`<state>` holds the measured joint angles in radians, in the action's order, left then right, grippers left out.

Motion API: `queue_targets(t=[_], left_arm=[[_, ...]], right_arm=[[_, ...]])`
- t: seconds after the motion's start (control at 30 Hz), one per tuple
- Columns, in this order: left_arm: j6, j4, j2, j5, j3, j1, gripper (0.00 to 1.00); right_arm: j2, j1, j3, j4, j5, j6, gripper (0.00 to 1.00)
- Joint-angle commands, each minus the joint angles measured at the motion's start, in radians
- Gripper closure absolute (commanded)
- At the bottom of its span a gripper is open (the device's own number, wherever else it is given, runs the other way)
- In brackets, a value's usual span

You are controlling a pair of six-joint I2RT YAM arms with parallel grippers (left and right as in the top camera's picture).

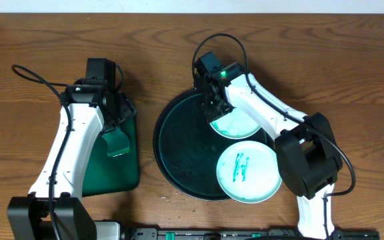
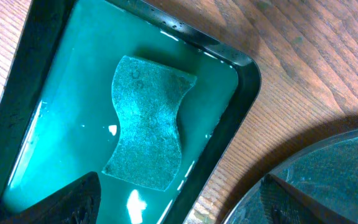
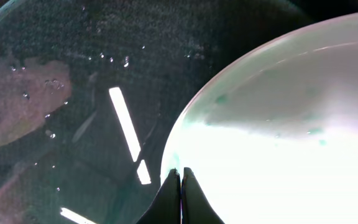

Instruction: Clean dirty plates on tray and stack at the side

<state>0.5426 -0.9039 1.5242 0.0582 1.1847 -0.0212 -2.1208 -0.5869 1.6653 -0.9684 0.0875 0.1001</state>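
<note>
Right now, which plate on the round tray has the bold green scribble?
The plate nearer the robot's base, at the tray's near rim; the other plate, under the right gripper, shows only faint green specks.

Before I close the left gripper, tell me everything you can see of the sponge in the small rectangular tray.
The sponge is teal-green, rough like a scouring pad, and waisted: wide at both ends, pinched in the middle. It lies flat on the wet-looking, glossy floor of the rectangular tray. The left gripper hangs open over it, with neither finger touching it.
</note>
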Motion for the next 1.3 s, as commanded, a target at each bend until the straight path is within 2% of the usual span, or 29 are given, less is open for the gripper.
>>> queue_targets(t=[0.0, 0.07, 0.13, 0.27, 0.3, 0.5, 0.73, 0.93, 1.27], left_arm=[[-0.006, 0.002, -0.003, 0.001, 0.014, 0.005, 0.18], [-0.006, 0.002, -0.003, 0.001, 0.014, 0.005, 0.18], [-0.006, 0.002, -0.003, 0.001, 0.014, 0.005, 0.18], [-0.006, 0.003, -0.003, 0.001, 0.014, 0.005, 0.18], [-0.006, 0.003, -0.003, 0.001, 0.014, 0.005, 0.18], [-0.006, 0.009, -0.003, 0.001, 0.014, 0.005, 0.18], [-0.006, 0.026, -0.003, 0.0, 0.014, 0.005, 0.18], [-0.006, 0.026, -0.003, -0.008, 0.014, 0.005, 0.18], [-0.006, 0.026, -0.003, -0.018, 0.014, 0.005, 0.18]], right_arm=[[-0.011, -0.008, 0.022, -0.007, -0.118, 0.073, 0.99], [-0.011, 0.003, 0.022, -0.019, -0.193, 0.131, 0.86], [-0.011, 0.021, 0.022, -0.023, -0.222, 0.143, 0.85], [-0.011, 0.077, 0.022, -0.036, -0.233, 0.177, 0.51], [-0.011, 0.09, 0.022, -0.039, -0.232, 0.177, 0.48], [-0.011, 0.164, 0.054, -0.086, -0.197, 0.122, 0.56], [-0.009, 0.151, 0.213, -0.219, -0.197, 0.018, 0.58], [-0.01, 0.185, 0.24, -0.3, -0.292, 0.113, 0.71], [-0.01, 0.27, 0.209, -0.303, -0.254, 0.104, 0.7]])
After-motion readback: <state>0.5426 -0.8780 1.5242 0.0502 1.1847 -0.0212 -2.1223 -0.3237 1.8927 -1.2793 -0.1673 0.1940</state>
